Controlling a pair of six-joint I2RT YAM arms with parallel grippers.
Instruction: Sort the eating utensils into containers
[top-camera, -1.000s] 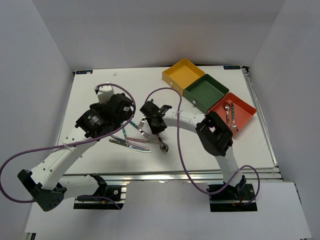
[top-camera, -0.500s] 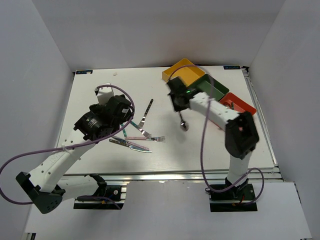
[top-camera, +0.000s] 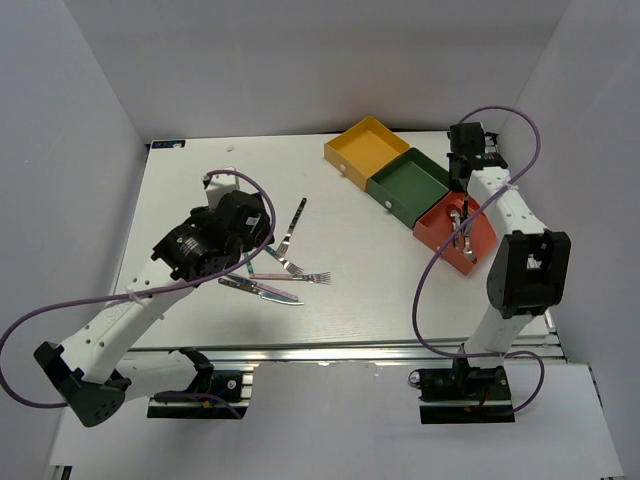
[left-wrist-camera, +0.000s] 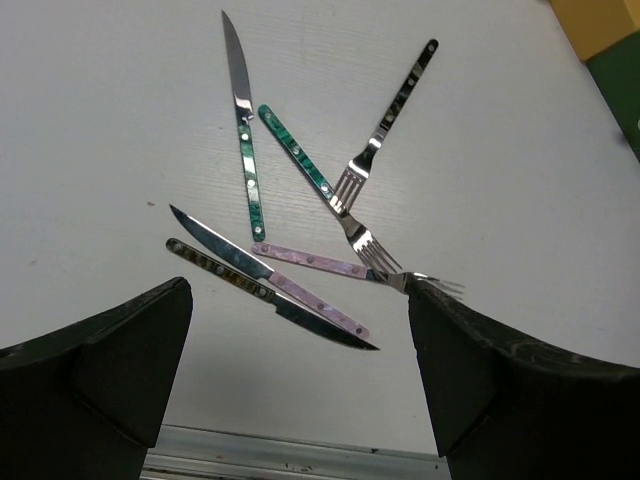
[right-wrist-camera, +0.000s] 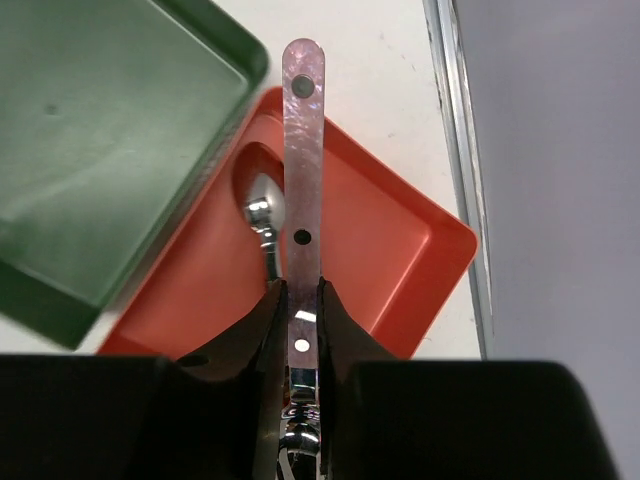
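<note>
My right gripper (top-camera: 462, 180) hangs over the red-orange tray (top-camera: 487, 220) at the back right. In the right wrist view it (right-wrist-camera: 302, 300) is shut on a pink-handled spoon (right-wrist-camera: 302, 150), handle pointing away, bowl hidden between the fingers. A silver spoon (right-wrist-camera: 264, 215) lies in the red-orange tray (right-wrist-camera: 400, 240). The dark green tray (top-camera: 410, 180) and yellow tray (top-camera: 367, 148) stand beside it. My left gripper (left-wrist-camera: 297, 335) is open above several knives and forks (left-wrist-camera: 300, 165) on the table; in the top view it (top-camera: 245, 235) is beside them (top-camera: 285, 268).
The white table (top-camera: 380, 270) has grey walls on three sides. A metal rail (right-wrist-camera: 455, 150) runs along the right edge beside the red-orange tray. The green tray (right-wrist-camera: 100, 150) fills the left of the right wrist view. Purple cables loop off both arms.
My right arm has swung from the utensil pile in the table's middle to over the red-orange tray, carrying the pink-handled spoon. The left arm has hardly moved.
</note>
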